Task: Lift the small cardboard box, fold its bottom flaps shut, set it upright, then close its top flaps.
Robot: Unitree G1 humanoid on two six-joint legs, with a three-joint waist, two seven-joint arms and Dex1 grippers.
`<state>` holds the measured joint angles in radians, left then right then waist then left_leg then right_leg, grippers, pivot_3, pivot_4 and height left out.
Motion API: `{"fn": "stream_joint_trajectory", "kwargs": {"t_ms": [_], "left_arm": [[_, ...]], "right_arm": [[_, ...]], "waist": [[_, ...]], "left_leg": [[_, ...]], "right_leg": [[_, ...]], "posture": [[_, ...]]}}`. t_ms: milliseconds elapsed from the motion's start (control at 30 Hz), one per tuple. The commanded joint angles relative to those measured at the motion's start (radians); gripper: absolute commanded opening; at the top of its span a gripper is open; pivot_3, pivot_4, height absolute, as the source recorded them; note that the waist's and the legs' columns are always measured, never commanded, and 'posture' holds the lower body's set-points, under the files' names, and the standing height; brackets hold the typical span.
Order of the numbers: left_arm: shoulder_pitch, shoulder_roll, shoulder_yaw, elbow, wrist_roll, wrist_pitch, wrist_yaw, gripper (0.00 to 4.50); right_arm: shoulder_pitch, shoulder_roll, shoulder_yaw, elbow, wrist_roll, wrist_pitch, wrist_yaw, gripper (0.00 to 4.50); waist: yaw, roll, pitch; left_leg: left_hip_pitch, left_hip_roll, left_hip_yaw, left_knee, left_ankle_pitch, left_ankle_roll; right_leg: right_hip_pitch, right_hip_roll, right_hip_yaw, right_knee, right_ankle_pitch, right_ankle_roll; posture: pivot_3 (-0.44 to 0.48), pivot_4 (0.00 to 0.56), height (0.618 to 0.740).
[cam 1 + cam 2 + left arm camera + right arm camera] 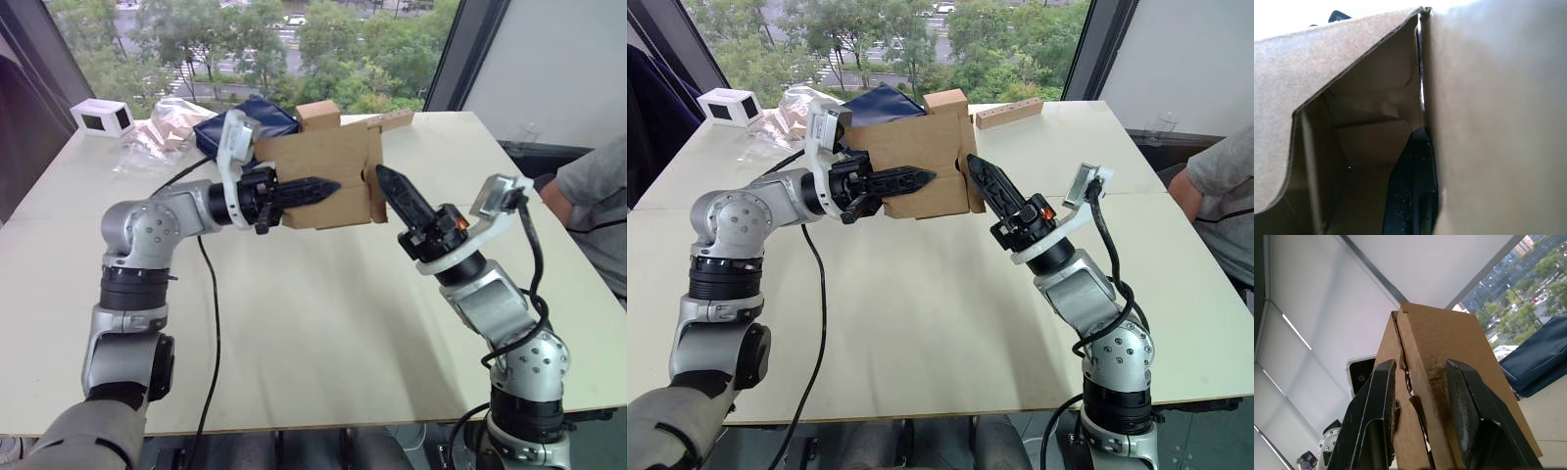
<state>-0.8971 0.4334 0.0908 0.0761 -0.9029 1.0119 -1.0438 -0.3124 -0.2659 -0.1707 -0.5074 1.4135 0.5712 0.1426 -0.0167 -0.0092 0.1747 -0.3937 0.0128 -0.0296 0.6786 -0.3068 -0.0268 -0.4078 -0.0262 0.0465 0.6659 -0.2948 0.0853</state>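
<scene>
The small cardboard box [323,181] is hanging in the air above the far half of the bench [323,323], carried between the two arms. The left end effector [328,186] is reaching across the box from the robot's left — one black finger [309,186] is lying along the outer wall, and the left wrist view is showing the other finger [1413,191] inside the box, so it is clamping that wall. The right end effector [1418,396] is pressing against the box's right end with its fingers [1376,416] spread apart, straddling the seam where the flaps [1422,382] are meeting; the edges there are looking ragged, and nothing is being pinched between the fingers.

Behind the box, on the far side of the bench, a dark blue bag [235,127], a crumpled clear plastic bag [162,132], a small white box [103,117] and a long tan block [1009,113] are resting. A person's arm in a grey sleeve [593,196] is sitting at the bench's right edge.
</scene>
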Motion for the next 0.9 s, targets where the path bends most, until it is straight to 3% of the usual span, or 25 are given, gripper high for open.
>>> {"fn": "stream_joint_trajectory", "kwargs": {"t_ms": [33, 733, 900], "left_arm": [[-0.016, 0.013, 0.006, -0.018, -0.007, -0.008, -0.015, 0.00], [-0.005, -0.032, 0.017, -0.032, -0.022, -0.011, 0.028, 0.00], [-0.005, -0.039, 0.014, -0.029, -0.016, -0.020, 0.039, 0.00]], "right_arm": [[0.002, -0.007, -0.014, -0.051, 0.016, -0.014, -0.005, 1.57], [-0.090, 0.171, 0.076, 0.039, -0.217, -0.112, -0.089, 1.57], [-0.104, 0.195, 0.087, 0.023, -0.204, -0.097, -0.080, 1.57]], "waist": [[0.000, 0.000, 0.000], [0.000, 0.000, 0.000], [0.000, 0.000, 0.000]], "left_leg": [[0.000, 0.000, 0.000, 0.000, 0.000, 0.000], [0.000, 0.000, 0.000, 0.000, 0.000, 0.000], [0.000, 0.000, 0.000, 0.000, 0.000, 0.000]], "right_leg": [[0.000, 0.000, 0.000, 0.000, 0.000, 0.000], [0.000, 0.000, 0.000, 0.000, 0.000, 0.000], [0.000, 0.000, 0.000, 0.000, 0.000, 0.000]], "posture": [[0.000, 0.150, 0.740], [0.000, 0.150, 0.740], [0.000, 0.150, 0.740]]}}
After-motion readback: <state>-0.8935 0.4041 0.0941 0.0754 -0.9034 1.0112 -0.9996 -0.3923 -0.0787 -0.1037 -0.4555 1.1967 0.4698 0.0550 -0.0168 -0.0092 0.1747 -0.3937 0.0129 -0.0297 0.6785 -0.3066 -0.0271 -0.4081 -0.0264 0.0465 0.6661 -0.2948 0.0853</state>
